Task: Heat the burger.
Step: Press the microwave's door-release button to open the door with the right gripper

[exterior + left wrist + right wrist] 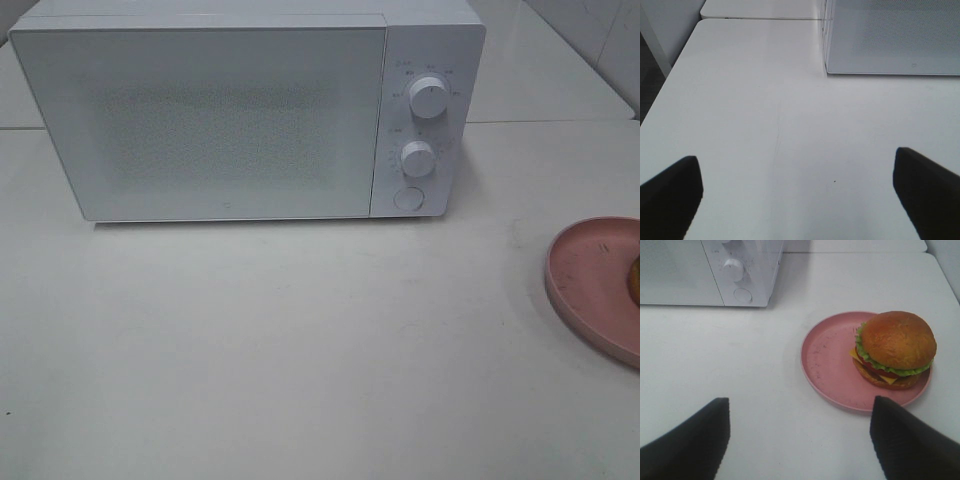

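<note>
The burger point(895, 350) is found on the round pink plate point(830, 365), set off-centre toward its rim. The plate lies at the right of the bench point(300, 350), nearer than the white microwave point(230, 120), which stands at the far side with its door point(200, 120) shut. Both grippers are seen wide open and empty. The left gripper point(796, 167) is held over bare bench near the microwave's left corner, and the right gripper point(800, 407) is held just short of the plate.

Several risks can be judged from this:
- If the burger is lifted before the door is opened, it would have to be held waiting.
- The stacked layers could be squeezed apart or toppled if the bun is pinched too high or too hard.
- The plate could be tipped or pushed along the smooth bench if its rim is struck by a finger.
- The small round button point(408, 198), probably the door release, could be missed.
</note>
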Robot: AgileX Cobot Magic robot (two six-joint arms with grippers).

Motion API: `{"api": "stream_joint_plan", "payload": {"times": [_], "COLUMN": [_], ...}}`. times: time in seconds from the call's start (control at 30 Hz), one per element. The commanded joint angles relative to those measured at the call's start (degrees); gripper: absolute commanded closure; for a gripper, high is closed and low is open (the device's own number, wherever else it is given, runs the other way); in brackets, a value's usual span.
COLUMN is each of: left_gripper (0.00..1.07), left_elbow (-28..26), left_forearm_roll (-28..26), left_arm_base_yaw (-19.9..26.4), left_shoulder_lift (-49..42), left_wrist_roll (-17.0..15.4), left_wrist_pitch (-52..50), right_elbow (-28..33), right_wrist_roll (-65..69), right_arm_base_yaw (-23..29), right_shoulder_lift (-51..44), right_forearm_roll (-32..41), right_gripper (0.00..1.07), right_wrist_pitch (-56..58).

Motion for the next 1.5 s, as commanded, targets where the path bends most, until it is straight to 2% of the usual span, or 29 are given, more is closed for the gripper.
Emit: {"api": "stream_joint_plan", "payload": {"times": [0.03,0.47,0.83,1.5], "left_gripper": [0.09,0.09,0.09,0.09], "left_elbow": [0.2,0.2,0.2,0.2], "left_forearm_roll": [0.0,0.0,0.0,0.0], "left_arm_base_yaw": [-0.2,-0.2,-0.2,-0.2], "left_shoulder_lift": [-1.2,-1.2,-1.2,-1.2], "left_wrist_roll": [-0.2,-0.2,-0.2,-0.2], "left_wrist_pitch": [-0.8,-0.8,-0.8,-0.8], "right_elbow": [-0.6,-0.9,-1.0,-1.0], "right_wrist_roll": [-0.1,0.0,0.1,0.0], "right_arm_base_yaw": [-0.5,-0.5,-0.5,-0.5], "right_shoulder_lift": [3.9,14.6,23.7,38.1], "right_forearm_roll": [0.1,0.3,0.5,0.5], "right_gripper": [0.33,0.33,0.33,0.33], "right_wrist_pitch": [-0.5,-2.5,-16.6,-34.4]}}
